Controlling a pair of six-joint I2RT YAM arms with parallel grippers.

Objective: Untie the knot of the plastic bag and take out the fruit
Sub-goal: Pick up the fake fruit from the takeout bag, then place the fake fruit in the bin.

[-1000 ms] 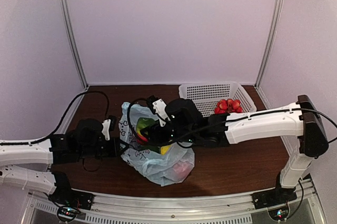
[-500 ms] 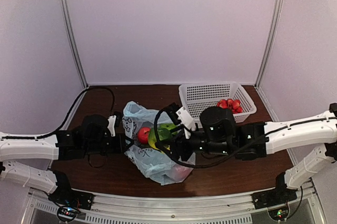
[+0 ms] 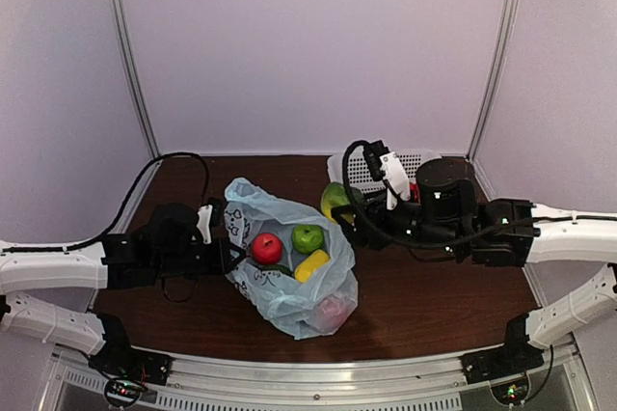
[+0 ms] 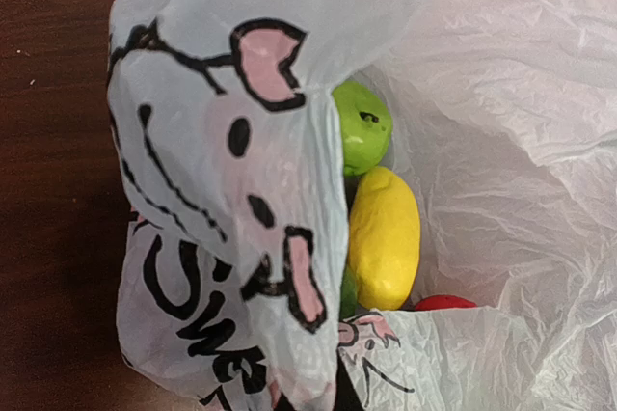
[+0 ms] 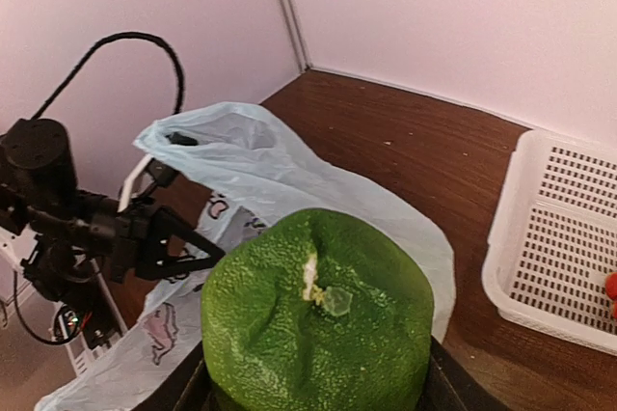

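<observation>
1. Top view: plastic bag (image 3: 284, 307) at lower centre of the frame, lying on the brown table (image 3: 434, 295), mouth gaping. Inside, close together, a red apple (image 3: 267, 248), a small green apple (image 3: 308, 237) and a yellow fruit (image 3: 311, 265). At centre left, left gripper (image 3: 224, 259) clamped tight on the bag's left rim. Right of centre, right gripper (image 3: 339, 206) closed around a large green fruit (image 3: 334, 199), just off the bag's upper right edge and beside the left end of the white basket (image 3: 371, 168).
2. Left wrist view: bag's printed cat face (image 4: 222, 189) across the left and middle. Past its fold, at centre right, the small green apple (image 4: 362, 131) touching the yellow fruit (image 4: 384, 237) below it. A red sliver at lower right. Own fingertips just in sight at the bottom edge.
3. Right wrist view: large green fruit (image 5: 318, 334) filling the lower centre, gripped from both sides. Behind it the bag (image 5: 289, 179), with the left gripper (image 5: 198, 252) at its rim, centre left. Basket (image 5: 559, 257) at the right edge.
</observation>
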